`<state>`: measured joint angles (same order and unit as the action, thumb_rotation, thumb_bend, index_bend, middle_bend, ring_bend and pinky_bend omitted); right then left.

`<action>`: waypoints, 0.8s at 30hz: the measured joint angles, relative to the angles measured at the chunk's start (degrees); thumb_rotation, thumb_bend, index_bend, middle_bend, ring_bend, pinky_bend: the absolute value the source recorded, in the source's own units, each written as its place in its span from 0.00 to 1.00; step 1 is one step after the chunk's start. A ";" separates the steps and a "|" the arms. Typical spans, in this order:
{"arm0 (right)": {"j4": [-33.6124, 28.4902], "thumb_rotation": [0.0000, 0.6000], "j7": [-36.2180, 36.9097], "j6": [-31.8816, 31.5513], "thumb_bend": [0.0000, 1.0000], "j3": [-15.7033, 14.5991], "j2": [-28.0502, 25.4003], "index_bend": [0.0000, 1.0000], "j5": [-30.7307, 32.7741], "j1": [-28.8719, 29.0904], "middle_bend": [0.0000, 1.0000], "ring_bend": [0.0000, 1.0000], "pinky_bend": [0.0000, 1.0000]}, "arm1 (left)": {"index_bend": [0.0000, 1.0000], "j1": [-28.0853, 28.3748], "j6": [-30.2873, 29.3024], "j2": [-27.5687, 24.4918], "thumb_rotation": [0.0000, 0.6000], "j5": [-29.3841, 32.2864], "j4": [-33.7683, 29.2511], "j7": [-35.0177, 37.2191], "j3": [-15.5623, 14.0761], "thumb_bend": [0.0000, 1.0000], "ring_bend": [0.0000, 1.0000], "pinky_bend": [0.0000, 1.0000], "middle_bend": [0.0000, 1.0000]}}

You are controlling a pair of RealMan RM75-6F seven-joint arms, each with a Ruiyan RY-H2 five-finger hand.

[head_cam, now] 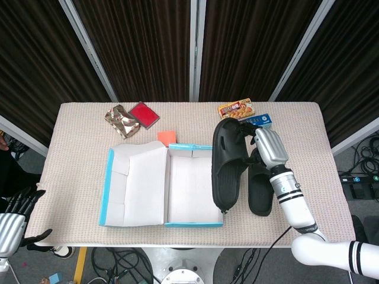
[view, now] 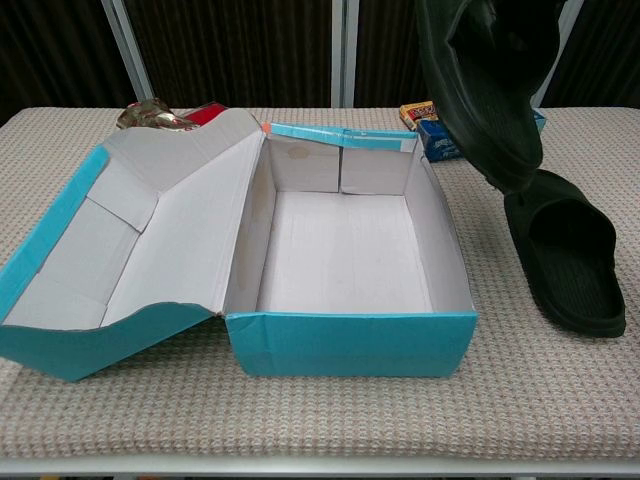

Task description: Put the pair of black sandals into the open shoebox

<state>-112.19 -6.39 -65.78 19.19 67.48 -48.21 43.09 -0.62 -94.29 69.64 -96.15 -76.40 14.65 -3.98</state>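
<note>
An open shoebox [head_cam: 190,155] [view: 350,335], teal outside and white inside, sits mid-table with its lid [head_cam: 133,183] [view: 150,240] folded out to the left. My right hand [head_cam: 266,145] holds one black sandal [head_cam: 228,163] [view: 485,85] lifted above the box's right edge; the chest view shows it hanging over the table at the box's right side. The other black sandal [head_cam: 259,188] [view: 565,255] lies flat on the table to the right of the box. My left hand [head_cam: 18,204] hangs off the table's left front corner, fingers spread, holding nothing.
Behind the box lie a crumpled foil wrapper [head_cam: 121,121], a red packet [head_cam: 144,113], an orange card [head_cam: 167,136], a yellow snack box [head_cam: 235,109] and a blue box [head_cam: 260,120]. Dark curtains close the back.
</note>
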 measured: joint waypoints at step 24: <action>26.20 1.00 34.59 8.31 0.12 0.25 26.93 0.55 -20.19 1.83 0.48 0.37 0.50 | 0.11 -0.06 0.00 0.22 1.00 2.19 3.55 1.28 1.44 0.07 0.00 0.09 0.14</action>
<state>-85.99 28.20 -57.47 19.44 94.40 -68.40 44.92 -0.69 -94.29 69.87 -93.96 -72.86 15.93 -2.54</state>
